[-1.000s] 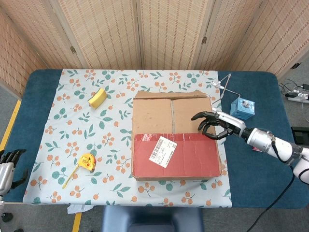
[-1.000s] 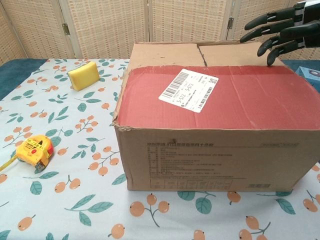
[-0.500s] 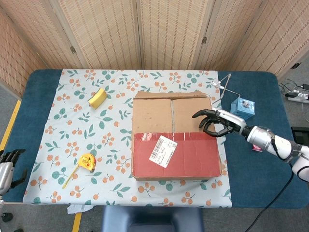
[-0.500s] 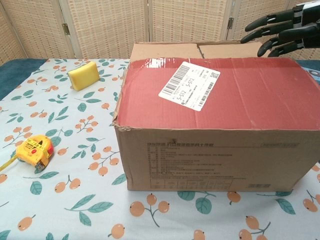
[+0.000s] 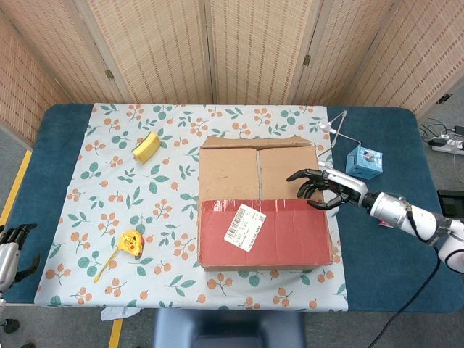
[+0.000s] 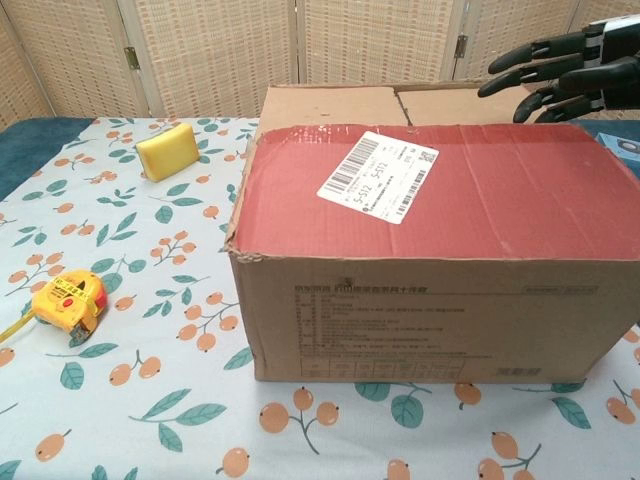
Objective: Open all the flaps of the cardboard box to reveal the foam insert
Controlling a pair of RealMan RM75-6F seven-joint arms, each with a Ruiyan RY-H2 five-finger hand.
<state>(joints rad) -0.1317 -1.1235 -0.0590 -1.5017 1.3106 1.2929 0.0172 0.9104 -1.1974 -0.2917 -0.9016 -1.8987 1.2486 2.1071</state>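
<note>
The cardboard box (image 5: 261, 210) stands in the middle of the table. Its near top flap, covered in red tape (image 6: 450, 190) and bearing a white barcode label (image 5: 245, 226), lies nearly flat. Behind it, two brown flaps (image 5: 228, 174) lie closed, meeting at a centre seam. My right hand (image 5: 326, 187) reaches in from the right, and its black fingers (image 6: 545, 85) spread over the far right edge of the red flap; it holds nothing. My left hand (image 5: 13, 246) hangs at the table's near left corner, far from the box, with nothing in it.
A yellow sponge (image 5: 146, 147) lies at the back left and a yellow tape measure (image 5: 130, 241) at the front left on the floral cloth. A small blue box (image 5: 364, 162) and a thin wire stand (image 5: 335, 130) sit just right of the cardboard box, near my right arm.
The red flap tilted up half a second ago and has now sunk back almost flat. My right hand stayed almost in place at the flap's far edge. The left hand stayed still.
</note>
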